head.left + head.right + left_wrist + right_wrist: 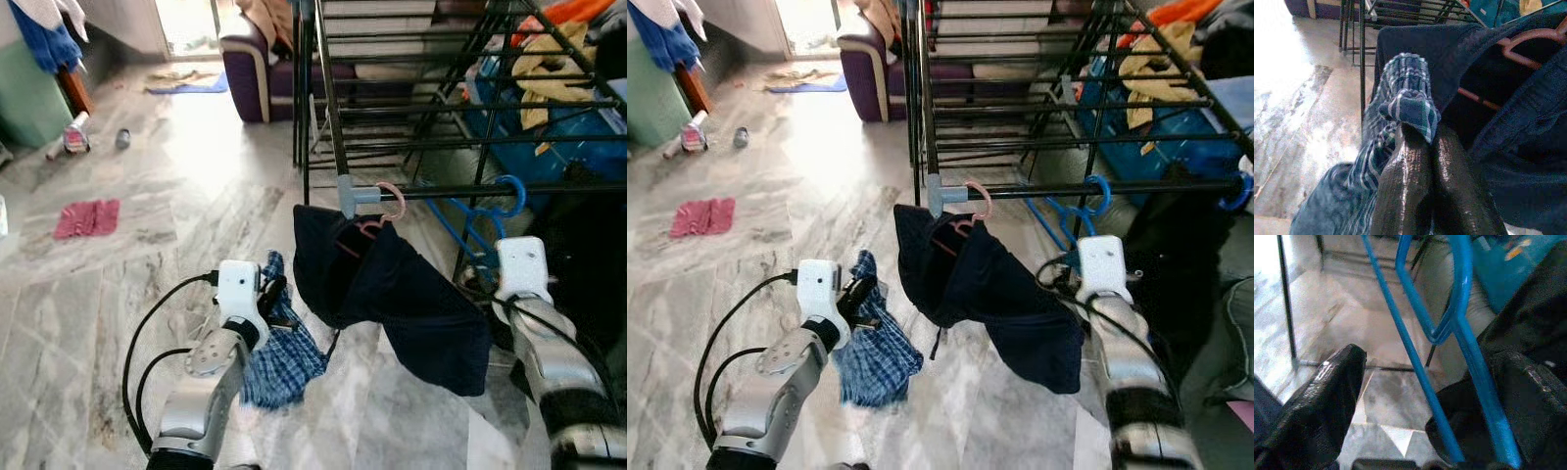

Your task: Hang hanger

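The landmark here is the black metal drying rack (411, 108), whose near rail ends in a grey plastic corner joint (351, 194). A pink plastic hanger (377, 220) is already hooked on that rail just beside the joint, carrying a dark navy garment (392, 294) that droops below the rail. Further along the same rail hangs a bare blue plastic hanger (495, 211). The left tool (269, 299) sits below and to the left of the joint, its fingers (1415, 181) pinched tight on a blue-and-white checked cloth (279, 352) that trails toward the marble floor (147, 245). The right tool (1420, 406) is below the rail under the blue hanger, fingers spread wide with the hanger's blue bars running between them, not gripped. The step in hand looks like reaching for the blue hanger; next, the right tool would need to close on a bar so the checked cloth can be put on it.
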### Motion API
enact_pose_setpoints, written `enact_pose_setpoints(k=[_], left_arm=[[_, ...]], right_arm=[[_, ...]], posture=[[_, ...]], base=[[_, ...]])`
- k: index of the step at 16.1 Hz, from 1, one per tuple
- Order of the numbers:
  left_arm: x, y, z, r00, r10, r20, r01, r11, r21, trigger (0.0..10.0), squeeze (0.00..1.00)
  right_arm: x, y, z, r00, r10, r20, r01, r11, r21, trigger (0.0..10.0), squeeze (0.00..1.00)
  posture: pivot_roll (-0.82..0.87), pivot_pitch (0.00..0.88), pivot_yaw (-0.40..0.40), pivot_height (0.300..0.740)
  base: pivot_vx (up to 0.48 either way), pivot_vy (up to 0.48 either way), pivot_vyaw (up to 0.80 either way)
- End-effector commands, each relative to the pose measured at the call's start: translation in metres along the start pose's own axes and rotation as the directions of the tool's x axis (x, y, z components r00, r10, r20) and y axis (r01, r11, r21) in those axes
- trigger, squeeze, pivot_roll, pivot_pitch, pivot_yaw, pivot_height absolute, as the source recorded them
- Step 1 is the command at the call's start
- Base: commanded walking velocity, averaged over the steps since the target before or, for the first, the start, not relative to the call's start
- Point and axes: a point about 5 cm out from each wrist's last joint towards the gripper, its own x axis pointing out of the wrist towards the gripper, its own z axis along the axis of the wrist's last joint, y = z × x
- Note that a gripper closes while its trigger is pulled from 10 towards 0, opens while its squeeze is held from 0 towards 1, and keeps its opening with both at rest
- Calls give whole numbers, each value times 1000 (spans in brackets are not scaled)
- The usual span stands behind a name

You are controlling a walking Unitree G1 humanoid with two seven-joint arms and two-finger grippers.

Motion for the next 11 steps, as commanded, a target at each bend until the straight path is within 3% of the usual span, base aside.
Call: enact_pose_setpoints(k=[1,6,10,11], left_arm=[[-3,1,3,1000,-8,3,8,1000,11,10000,0],[-9,7,3,1000,5,-13,-5,1000,21,10000,0],[-11,5,3,999,-16,-36,17,999,31,10000,0],[-11,5,3,999,-15,-38,17,999,32,10000,0]], right_arm=[[4,-8,5,1000,4,2,-4,999,-35,10000,0],[10,-26,7,1000,-11,-28,11,1000,0,10000,0],[12,-21,-5,996,27,-81,-28,1000,-11,10000,0],[12,-21,-6,996,27,-80,-27,1000,-5,9059,0]], posture=[[-27,96,-6,740],[-8,109,3,740],[-1,121,14,740],[-1,122,16,740]], base=[[0,0,0],[0,0,0],[0,0,0],[0,0,0]])
